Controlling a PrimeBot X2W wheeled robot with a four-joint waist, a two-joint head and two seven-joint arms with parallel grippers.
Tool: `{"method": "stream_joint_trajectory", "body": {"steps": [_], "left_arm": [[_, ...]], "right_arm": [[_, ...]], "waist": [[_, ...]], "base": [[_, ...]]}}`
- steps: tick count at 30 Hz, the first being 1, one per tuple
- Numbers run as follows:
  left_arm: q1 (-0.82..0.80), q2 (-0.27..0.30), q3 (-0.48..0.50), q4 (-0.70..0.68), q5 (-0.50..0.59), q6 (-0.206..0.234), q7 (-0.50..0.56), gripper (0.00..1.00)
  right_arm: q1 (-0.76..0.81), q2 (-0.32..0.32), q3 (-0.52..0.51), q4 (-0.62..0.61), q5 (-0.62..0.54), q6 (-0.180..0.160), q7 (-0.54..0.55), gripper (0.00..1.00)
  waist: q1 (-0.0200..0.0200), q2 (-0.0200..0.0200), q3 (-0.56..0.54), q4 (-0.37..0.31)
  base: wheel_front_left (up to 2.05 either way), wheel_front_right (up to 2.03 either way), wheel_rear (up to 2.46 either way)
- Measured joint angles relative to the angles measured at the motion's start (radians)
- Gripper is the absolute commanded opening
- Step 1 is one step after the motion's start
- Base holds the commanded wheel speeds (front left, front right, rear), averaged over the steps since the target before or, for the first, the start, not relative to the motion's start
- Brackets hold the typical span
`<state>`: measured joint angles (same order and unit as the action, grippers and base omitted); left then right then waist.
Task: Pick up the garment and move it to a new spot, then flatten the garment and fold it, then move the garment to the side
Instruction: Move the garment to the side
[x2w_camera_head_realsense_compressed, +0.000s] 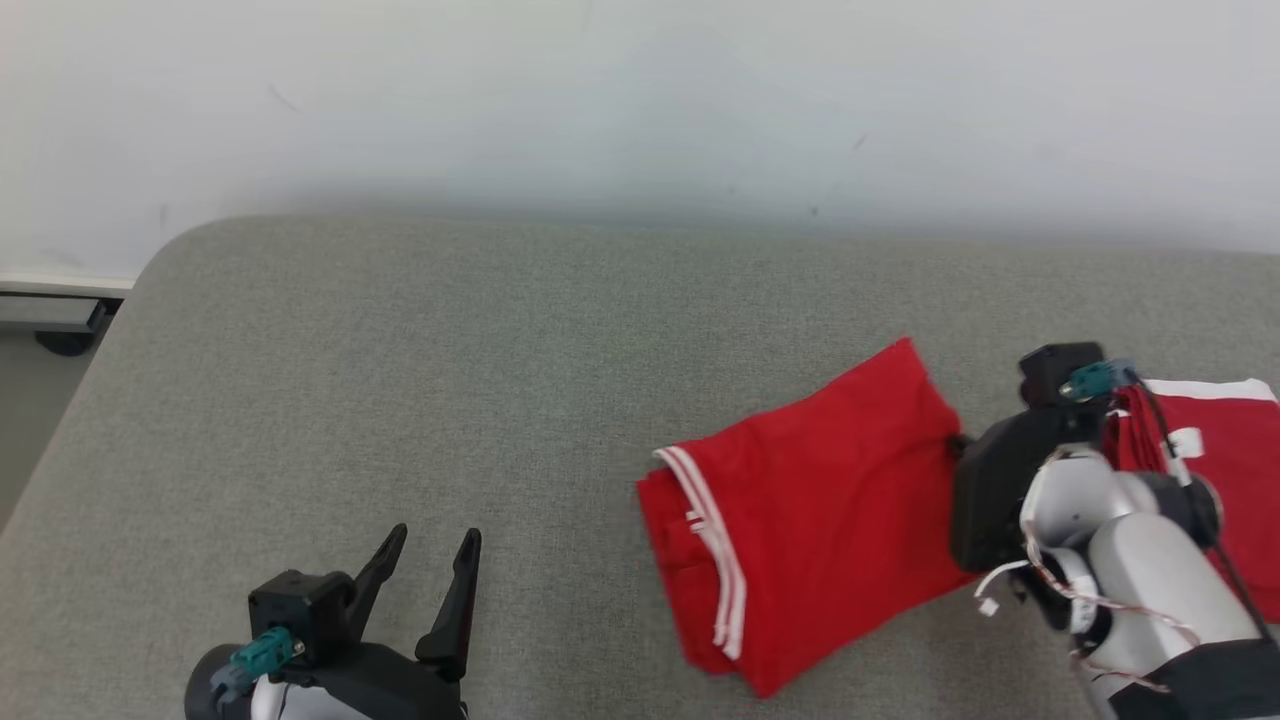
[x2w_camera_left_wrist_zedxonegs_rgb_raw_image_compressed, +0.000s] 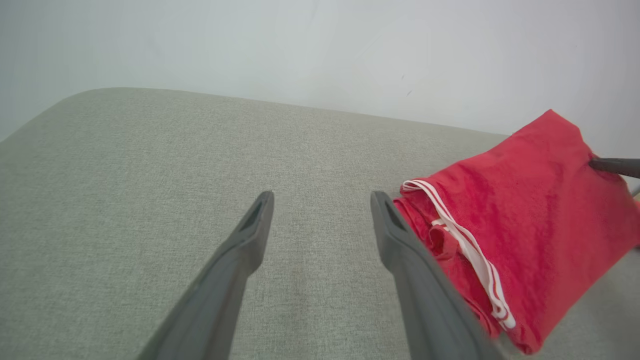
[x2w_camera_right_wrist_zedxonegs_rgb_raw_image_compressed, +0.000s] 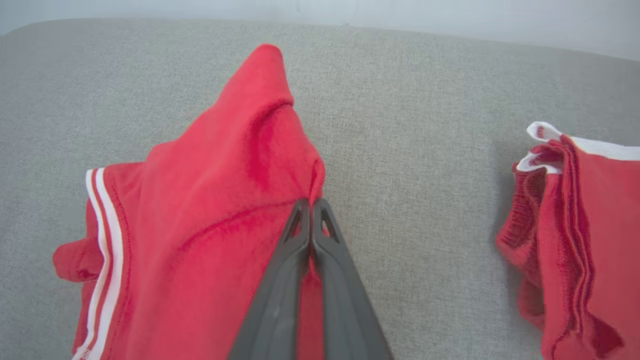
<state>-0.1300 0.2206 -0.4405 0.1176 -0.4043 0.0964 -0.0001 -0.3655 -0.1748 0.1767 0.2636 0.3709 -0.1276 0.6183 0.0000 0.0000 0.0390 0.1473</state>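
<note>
A folded red garment with white stripes along one hem lies on the grey padded surface, right of the middle. My right gripper is shut on the right edge of the garment, pinching a fold of red cloth that rises to a peak. In the head view the right gripper meets the cloth at that same edge, mostly hidden behind its wrist. My left gripper stands open at the lower left, apart from the garment, with nothing between its fingers.
A second red garment with white trim lies folded at the far right, behind my right arm; it shows as the second red garment in the right wrist view. The grey surface ends at a rounded left corner, with a white wall behind.
</note>
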Motion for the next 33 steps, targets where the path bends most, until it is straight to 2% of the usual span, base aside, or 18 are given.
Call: {"method": "stream_joint_trajectory", "body": {"steps": [6, 11, 24, 33], "left_arm": [[0.001, -0.004, -0.002, 0.011, 0.0, 0.0, -0.001, 1.0], [0.002, -0.007, -0.003, 0.011, 0.0, 0.0, -0.01, 1.0], [0.003, 0.003, 0.002, -0.001, 0.008, 0.002, -0.011, 1.0], [0.005, 0.007, 0.003, -0.024, 0.012, 0.006, -0.011, 1.0]], "right_arm": [[-0.013, -0.053, -0.087, -0.008, -0.028, 0.0, 0.037, 0.0], [-0.013, -0.073, -0.143, -0.015, -0.05, 0.0, 0.062, 0.0], [-0.02, -0.124, -0.217, -0.07, -0.089, 0.0, 0.131, 0.0], [-0.039, -0.131, -0.274, -0.114, -0.121, 0.0, 0.162, 0.0]], "waist": [[0.0, 0.0, -0.017, -0.013], [0.0, 0.0, -0.036, -0.021], [0.0, 0.0, -0.052, -0.032], [0.0, 0.0001, -0.027, -0.034]], "base": [[0.0, 0.0, 0.0], [0.0, 0.0, 0.0], [0.0, 0.0, 0.0], [0.0, 0.0, 0.0]]}}
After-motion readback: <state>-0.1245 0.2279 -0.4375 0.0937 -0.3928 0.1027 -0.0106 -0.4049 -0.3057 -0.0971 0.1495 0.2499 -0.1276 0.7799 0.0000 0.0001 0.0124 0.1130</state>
